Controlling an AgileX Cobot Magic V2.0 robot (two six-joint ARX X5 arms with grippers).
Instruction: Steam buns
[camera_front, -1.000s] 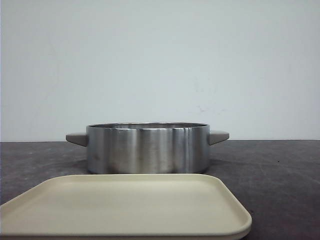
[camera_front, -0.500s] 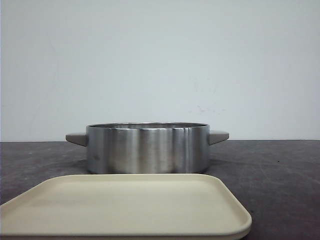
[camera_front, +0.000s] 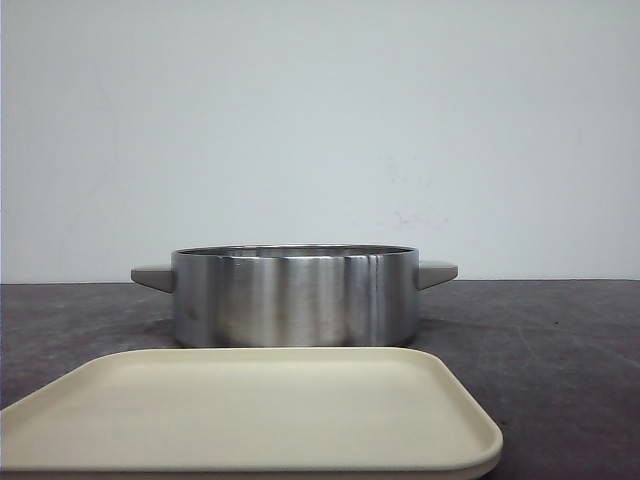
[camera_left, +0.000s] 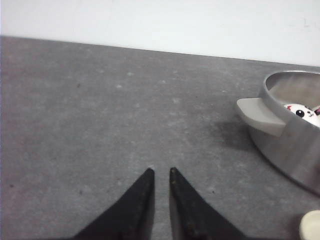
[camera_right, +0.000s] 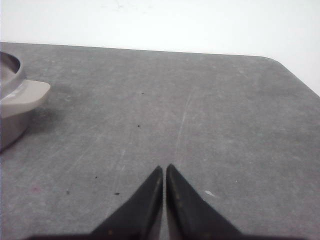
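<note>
Front view shows a steel pot (camera_front: 295, 296) standing mid-tabletop (camera_front: 560, 340), its two grey side handles sticking out left and right, and a cream tray (camera_front: 250, 412) lying just in front of it, the tray's far edge close to the pot's base. To either side of the pot the dark tabletop runs bare out to the frame edges, with a pale wall behind. From the left wrist camera, the left tool (camera_left: 161, 172) hangs over bare tabletop with its black tips nearly together, only a thin slit between them, holding nothing; the pot's rim and one handle (camera_left: 260, 116) sit well apart from it, and inside the pot one of the buns (camera_left: 301, 112) peeks over the wall, panda face partly hidden. The right tool (camera_right: 164, 169) has its tips pressed together, holding nothing, over open tabletop, with the tabletop's far edge and rounded corner in sight.
</note>
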